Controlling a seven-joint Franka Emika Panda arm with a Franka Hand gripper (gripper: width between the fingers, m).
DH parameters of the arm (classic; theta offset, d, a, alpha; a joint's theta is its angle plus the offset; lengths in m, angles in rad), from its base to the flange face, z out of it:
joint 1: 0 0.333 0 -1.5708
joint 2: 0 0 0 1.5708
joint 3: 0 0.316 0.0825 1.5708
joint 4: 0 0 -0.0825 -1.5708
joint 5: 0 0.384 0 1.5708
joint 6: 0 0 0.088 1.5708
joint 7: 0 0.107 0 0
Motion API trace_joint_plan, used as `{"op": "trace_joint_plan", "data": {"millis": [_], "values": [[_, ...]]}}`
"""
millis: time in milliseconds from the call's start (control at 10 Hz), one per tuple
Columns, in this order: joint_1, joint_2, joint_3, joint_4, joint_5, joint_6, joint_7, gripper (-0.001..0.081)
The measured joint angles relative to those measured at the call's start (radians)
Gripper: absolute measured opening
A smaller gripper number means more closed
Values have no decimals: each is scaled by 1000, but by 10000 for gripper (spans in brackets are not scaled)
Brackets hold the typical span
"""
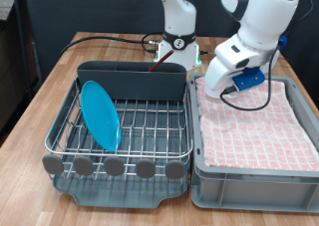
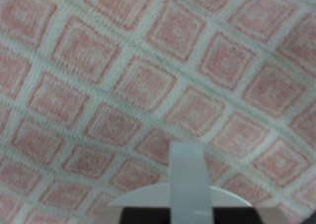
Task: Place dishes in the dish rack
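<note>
The light-blue plate (image 1: 100, 113) stands on edge in the silver wire dish rack (image 1: 150, 136), at its left side in the exterior view. A slim reddish-brown spoon (image 1: 158, 55) leans in the dark grey cutlery bin (image 1: 135, 79). My gripper (image 1: 212, 84) is low over the far left corner of the grey crate, its fingertips hidden by the hand. In the wrist view one grey finger (image 2: 188, 175) crosses a white curved rim with a dark inside (image 2: 138, 196), which is part of a dish held in my gripper. The pink checked cloth (image 2: 148, 86) lies close behind.
The grey crate (image 1: 254, 176) with the pink checked cloth (image 1: 259, 121) stands right of the rack in the exterior view. The robot base (image 1: 179, 42) and black cables (image 1: 100, 42) are behind the rack. The wooden table (image 1: 40, 107) shows at the left.
</note>
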Motion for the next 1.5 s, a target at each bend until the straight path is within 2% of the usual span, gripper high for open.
{"op": "trace_joint_plan", "data": {"millis": [300,800,1000,1200,1500], "values": [[0,-31,-11,56,2,-92,1,71],[-22,-10,-67,211,34,-186,60,71],[-22,-8,-66,206,13,-158,54,71],[-23,19,-81,214,-52,-74,50,71],[-40,96,-117,311,-76,-44,-9,71]]}}
